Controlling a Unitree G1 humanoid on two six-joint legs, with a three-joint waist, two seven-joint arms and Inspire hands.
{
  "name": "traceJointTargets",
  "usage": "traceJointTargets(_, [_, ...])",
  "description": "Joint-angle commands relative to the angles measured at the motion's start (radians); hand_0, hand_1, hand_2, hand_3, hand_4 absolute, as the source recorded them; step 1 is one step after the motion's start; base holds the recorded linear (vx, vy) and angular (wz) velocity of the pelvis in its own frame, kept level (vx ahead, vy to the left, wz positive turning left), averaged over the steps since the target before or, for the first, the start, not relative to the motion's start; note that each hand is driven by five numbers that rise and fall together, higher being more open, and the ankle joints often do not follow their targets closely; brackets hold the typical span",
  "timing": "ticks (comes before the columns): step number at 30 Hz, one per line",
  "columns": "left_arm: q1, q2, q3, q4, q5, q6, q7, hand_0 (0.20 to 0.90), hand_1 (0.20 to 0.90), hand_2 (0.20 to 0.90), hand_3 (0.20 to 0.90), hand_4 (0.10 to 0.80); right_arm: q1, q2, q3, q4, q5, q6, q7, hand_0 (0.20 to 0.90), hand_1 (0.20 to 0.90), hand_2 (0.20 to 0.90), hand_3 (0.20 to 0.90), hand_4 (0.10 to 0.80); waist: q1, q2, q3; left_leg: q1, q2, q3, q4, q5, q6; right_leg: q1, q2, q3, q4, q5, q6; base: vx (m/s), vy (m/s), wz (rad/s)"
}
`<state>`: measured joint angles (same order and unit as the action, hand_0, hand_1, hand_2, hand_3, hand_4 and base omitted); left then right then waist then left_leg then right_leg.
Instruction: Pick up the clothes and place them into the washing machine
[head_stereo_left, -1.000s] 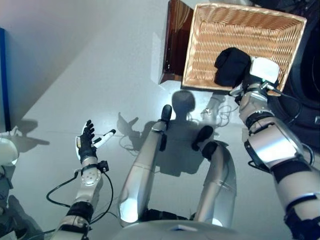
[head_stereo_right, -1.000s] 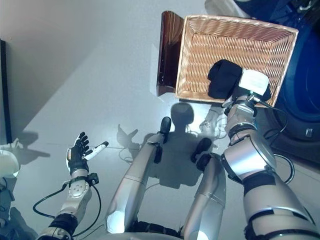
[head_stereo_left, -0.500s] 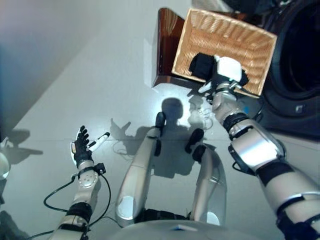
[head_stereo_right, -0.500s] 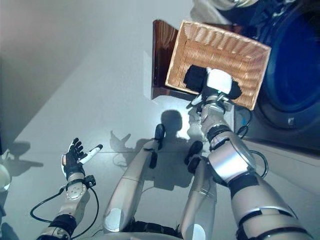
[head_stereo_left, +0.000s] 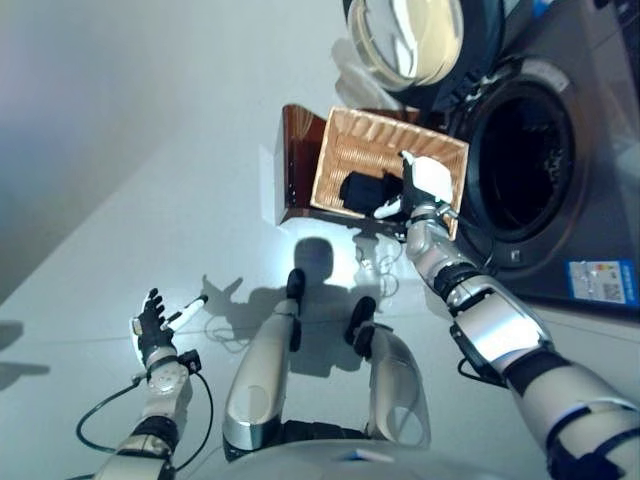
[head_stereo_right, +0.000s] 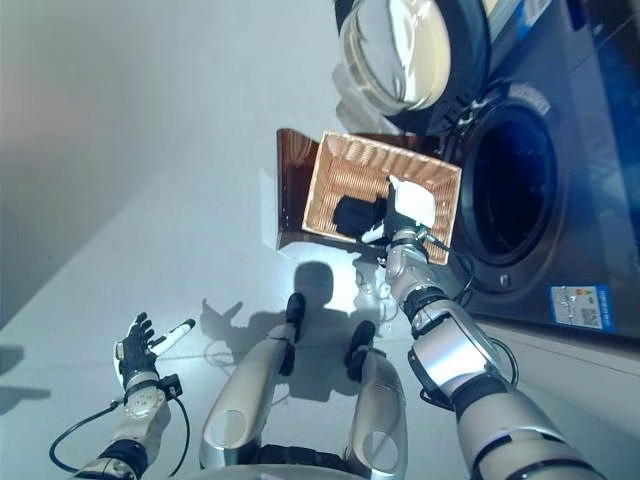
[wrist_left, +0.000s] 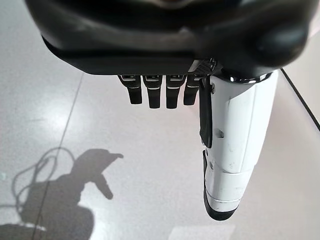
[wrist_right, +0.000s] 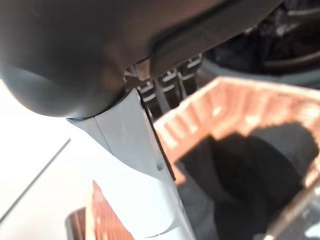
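Observation:
A dark bundle of clothes (head_stereo_left: 360, 190) lies inside the wicker basket (head_stereo_left: 370, 148) on a brown wooden stand in front of me. My right hand (head_stereo_left: 428, 180), with a white cover on its thumb, hovers over the basket's right side just beside the bundle. In the right wrist view the thumb (wrist_right: 135, 165) and fingers are straight, and the dark clothes (wrist_right: 255, 165) lie past them in the basket (wrist_right: 225, 110), not pinched. My left hand (head_stereo_left: 153, 330) is held out low at the left, open and empty, over bare floor (wrist_left: 125, 165).
The washing machine stands right of the basket with its round drum opening (head_stereo_left: 520, 165) dark. Its glass door (head_stereo_left: 415, 40) is swung open above the basket. The brown stand (head_stereo_left: 295, 160) under the basket shows at the basket's left side. Pale floor stretches to the left.
The camera has swung, so the whole picture shifted and the washing machine and its door came into view. My right hand stays over the basket by the dark clothes. The left hand is unchanged.

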<state>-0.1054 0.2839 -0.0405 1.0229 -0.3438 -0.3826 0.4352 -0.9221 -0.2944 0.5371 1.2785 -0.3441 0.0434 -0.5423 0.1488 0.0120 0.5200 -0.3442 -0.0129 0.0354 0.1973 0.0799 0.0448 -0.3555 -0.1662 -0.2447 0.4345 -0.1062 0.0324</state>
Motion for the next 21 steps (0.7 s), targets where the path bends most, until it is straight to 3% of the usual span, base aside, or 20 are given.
traceJointTargets(1, [0.054, 0.047, 0.031, 0.024, 0.007, -0.041, 0.022, 0.9, 0.9, 0.9, 0.9, 0.8, -0.011, -0.041, -0.015, 0.062, -0.03, -0.016, -0.051, 0.9, 0.9, 0.9, 0.9, 0.8, 0.009, 0.009, -0.118, -0.061, -0.019, 0.028, 0.01, -0.038, -0.054, -0.02, -0.015, -0.022, -0.131, 0.098, 0.017, 0.01, 0.007, -0.05])
traceJointTargets(11, [0.047, 0.047, 0.005, -0.013, 0.029, -0.045, 0.028, 0.9, 0.9, 0.9, 0.9, 0.8, -0.07, -0.108, -0.021, 0.198, -0.062, 0.034, -0.072, 0.9, 0.9, 0.9, 0.9, 0.8, 0.023, 0.071, -0.103, -0.103, -0.037, 0.022, 0.053, -0.041, -0.045, -0.07, -0.034, -0.021, -0.08, 0.09, 0.009, -0.004, 0.0, 0.01])
traceJointTargets(18, [0.041, 0.051, -0.016, -0.05, 0.029, -0.05, 0.036, 0.9, 0.9, 0.9, 0.9, 0.8, -0.15, -0.166, -0.017, 0.222, -0.051, 0.051, -0.08, 0.9, 0.9, 0.9, 0.9, 0.8, 0.03, 0.086, -0.075, -0.165, -0.043, 0.016, 0.096, -0.043, -0.046, -0.124, -0.045, -0.022, -0.022, 0.069, 0.0, -0.015, -0.01, 0.09])
traceJointTargets(21, [0.038, 0.055, -0.018, -0.067, 0.024, -0.053, 0.042, 0.9, 0.9, 0.9, 0.9, 0.8, -0.183, -0.186, -0.014, 0.232, -0.038, 0.055, -0.083, 0.9, 0.9, 0.9, 0.9, 0.8, 0.032, 0.087, -0.059, -0.194, -0.048, 0.008, 0.137, -0.079, -0.052, -0.154, -0.051, -0.006, 0.03, 0.028, 0.005, 0.003, -0.017, 0.13])
